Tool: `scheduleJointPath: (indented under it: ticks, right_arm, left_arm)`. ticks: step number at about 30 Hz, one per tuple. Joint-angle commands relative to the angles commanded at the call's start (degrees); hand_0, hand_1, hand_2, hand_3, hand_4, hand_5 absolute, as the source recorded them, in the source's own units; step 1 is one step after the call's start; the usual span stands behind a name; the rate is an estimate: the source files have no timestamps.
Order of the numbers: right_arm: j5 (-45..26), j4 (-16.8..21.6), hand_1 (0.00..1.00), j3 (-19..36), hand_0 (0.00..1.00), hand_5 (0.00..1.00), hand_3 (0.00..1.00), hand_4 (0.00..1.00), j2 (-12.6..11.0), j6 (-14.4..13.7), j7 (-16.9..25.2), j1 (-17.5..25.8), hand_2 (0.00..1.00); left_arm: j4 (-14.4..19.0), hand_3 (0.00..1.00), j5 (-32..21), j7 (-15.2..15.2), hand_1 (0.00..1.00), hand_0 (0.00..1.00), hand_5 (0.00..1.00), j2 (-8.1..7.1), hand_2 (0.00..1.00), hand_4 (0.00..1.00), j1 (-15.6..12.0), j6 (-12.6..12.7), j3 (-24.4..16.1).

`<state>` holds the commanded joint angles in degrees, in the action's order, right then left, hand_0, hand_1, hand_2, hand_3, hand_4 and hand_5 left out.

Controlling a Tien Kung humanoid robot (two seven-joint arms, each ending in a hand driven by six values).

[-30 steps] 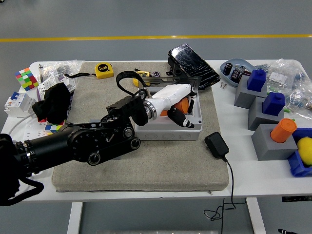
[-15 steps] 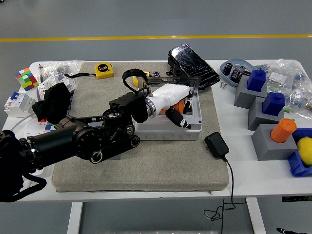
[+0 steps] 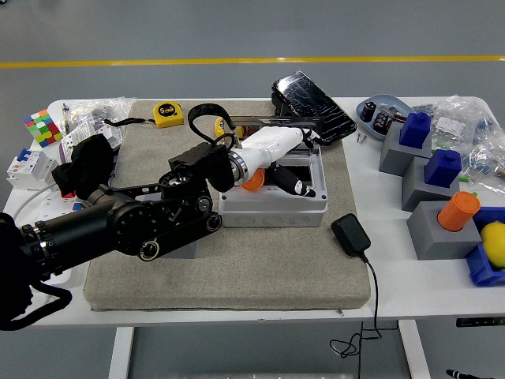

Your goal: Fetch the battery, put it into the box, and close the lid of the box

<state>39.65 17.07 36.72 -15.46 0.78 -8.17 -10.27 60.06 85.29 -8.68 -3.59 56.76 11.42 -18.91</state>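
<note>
Left hand (image 3: 272, 154), open above the orange battery (image 3: 254, 181) in the grey box (image 3: 272, 207), has released it.

Looked like a lab or workshop: grey floor with yellow line (image 3: 252, 61), white counter (image 3: 237, 304) cluttered with tape measure (image 3: 168, 114), breakers (image 3: 24, 170).

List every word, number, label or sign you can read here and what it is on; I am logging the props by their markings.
No text is legible in the head view.
Yellow tape measure: dark round label, print too small to read.
Clear packets at the right edge: white labels, blurred.
White breaker at the left: markings too small to read.
Grey box and robot hand: no print visible.
</note>
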Motion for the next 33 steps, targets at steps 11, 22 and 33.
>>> scheduleJointPath:
  ticks: [11,22,33]
  right_arm:
    - [0.38,-0.06,0.67,1.46,0.666,0.48,0.533,0.909,0.2,-0.05,0.01,0.11,0.685]
    - [0.85,0.04,0.67,2.76,0.667,0.48,0.533,0.908,0.17,0.01,0.04,0.72,0.685]
    - [0.76,0.15,0.67,2.55,0.667,0.479,0.533,0.908,0.22,0.01,0.05,0.61,0.685]
  left_arm:
    - [16.03,0.665,2.7,-5.0,0.575,0.347,0.403,-7.48,0.59,0.998,-6.11,-4.05,-12.19]
    - [24.16,0.625,2.6,-17.62,0.588,0.337,0.454,-17.58,0.559,0.998,-12.4,-15.92,-16.06]
    - [22.14,0.662,2.8,-23.22,0.631,0.375,0.473,-17.18,0.601,0.998,-12.79,-20.97,-13.82]
